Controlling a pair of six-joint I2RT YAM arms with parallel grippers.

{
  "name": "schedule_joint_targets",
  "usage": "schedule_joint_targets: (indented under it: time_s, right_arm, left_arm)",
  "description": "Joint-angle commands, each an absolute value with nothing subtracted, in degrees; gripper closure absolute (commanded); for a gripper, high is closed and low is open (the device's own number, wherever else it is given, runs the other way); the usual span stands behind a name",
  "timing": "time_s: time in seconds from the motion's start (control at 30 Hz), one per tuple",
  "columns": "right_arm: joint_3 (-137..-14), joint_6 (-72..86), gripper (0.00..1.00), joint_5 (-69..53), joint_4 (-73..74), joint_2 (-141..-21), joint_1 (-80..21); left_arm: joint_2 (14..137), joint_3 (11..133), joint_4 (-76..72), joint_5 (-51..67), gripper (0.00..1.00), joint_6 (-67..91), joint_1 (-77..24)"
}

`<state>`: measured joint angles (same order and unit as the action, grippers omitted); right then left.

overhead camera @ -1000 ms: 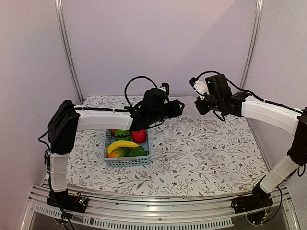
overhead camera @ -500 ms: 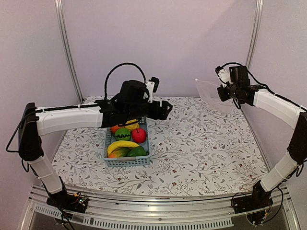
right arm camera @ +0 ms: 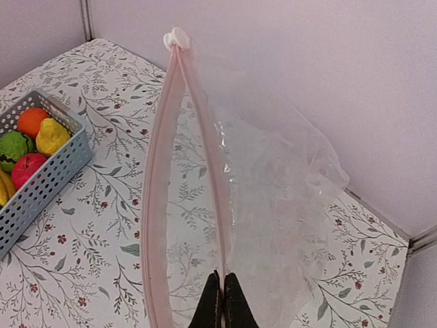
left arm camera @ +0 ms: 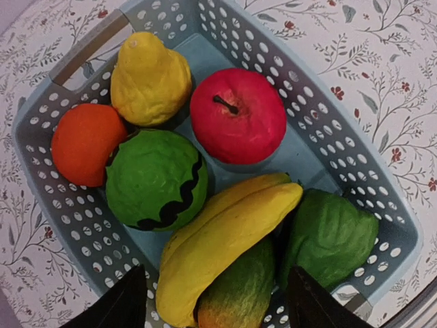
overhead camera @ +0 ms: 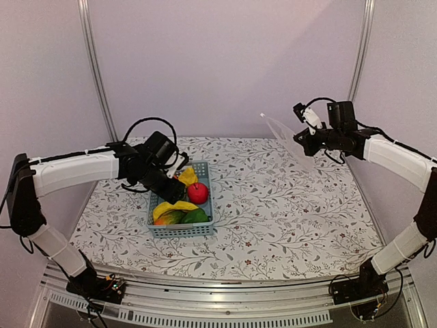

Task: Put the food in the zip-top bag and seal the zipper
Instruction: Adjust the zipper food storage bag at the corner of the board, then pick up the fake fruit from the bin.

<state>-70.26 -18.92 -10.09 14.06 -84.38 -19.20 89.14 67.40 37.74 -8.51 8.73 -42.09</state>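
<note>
- The left hand (left arm camera: 218, 306) hangs over the basket (left arm camera: 39, 183), its fingers spread wide and holding nothing.
- All the food lies in the basket, seen from the left wrist: pear (left arm camera: 150, 78) at 11 o'clock, apple (left arm camera: 237, 115) at 1 o'clock, orange (left arm camera: 85, 142) at 9 o'clock, banana (left arm camera: 225, 232) at 6 o'clock.
- The right hand (right arm camera: 222, 301) is pinched tight on one end of the bag's (right arm camera: 273, 205) mouth.
- From above, the bag hangs in the air over the table's (overhead camera: 287, 219) 2 o'clock corner, well apart from the basket at 9 o'clock.
- The zipper's (right arm camera: 153, 205) two strips stand apart, so the mouth gapes in a narrow slit.
</note>
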Motion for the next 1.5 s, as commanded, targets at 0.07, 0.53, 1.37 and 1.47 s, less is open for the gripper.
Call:
schedule_joint_targets:
  time_s: [0.07,0.53,1.37,1.47]
  right_arm:
    - [-66.25,-18.81,1.00,-23.13,15.54,-86.71,-19.78]
    - [-64.82,-18.86,1.00,-26.77,15.56,-86.40,-19.83]
    - [-64.91,-18.46,1.00,-26.54,15.47,-86.18,-19.78]
    - [-65.03,-18.37,1.00,-26.10,15.41,-85.98,-19.80]
  left_arm:
    - [90.58,66.62,43.32,-5.68,0.35,3.13,-38.43]
    - [98.42,68.15,46.03,-6.61,0.40,-5.01,-36.04]
    - [89.52,74.27,53.94,-7.41,0.89,-4.27,-38.32]
    - [88.12,76.18,56.07,-8.70,0.90,-3.43,-38.84]
